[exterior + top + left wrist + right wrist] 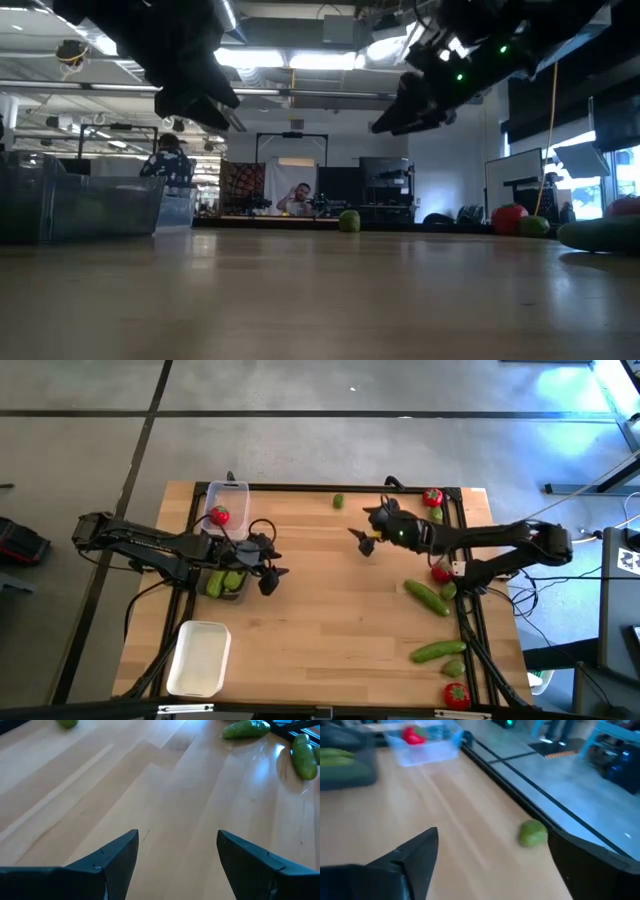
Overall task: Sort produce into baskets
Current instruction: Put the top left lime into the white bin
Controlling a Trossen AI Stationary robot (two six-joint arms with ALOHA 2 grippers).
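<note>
Two robot arms work a wooden counter (330, 610) strewn with toy produce. The right end effector (362, 540) hangs above the far middle of the counter with its fingers spread wide and nothing between them; a lone lime (533, 833) lies on the wood just ahead of it, near the far rail, and the open pose reads as a reach for that piece. The left end effector (272, 576) hovers over bare wood beside the baskets, its fingers (112, 857) parted and empty, apparently free for its next pick. Just behind it, under the left arm, sits a grey basket (226, 582) holding green cucumbers, and beyond that a clear basket (227, 500) with one red tomato (219, 515) inside, which suggests each bin takes one kind. The opaque white basket (198, 657) stands apart at the near left corner, seemingly with nothing in it, perhaps meant for limes. Most unsorted pieces lie behind and to the side of the right end effector along the counter's right edge: a tomato at the far corner (432, 497), two cucumbers (427, 596) (438, 651) on the wood, and another tomato at the near corner (456, 694). People can be seen in the room beyond.
</note>
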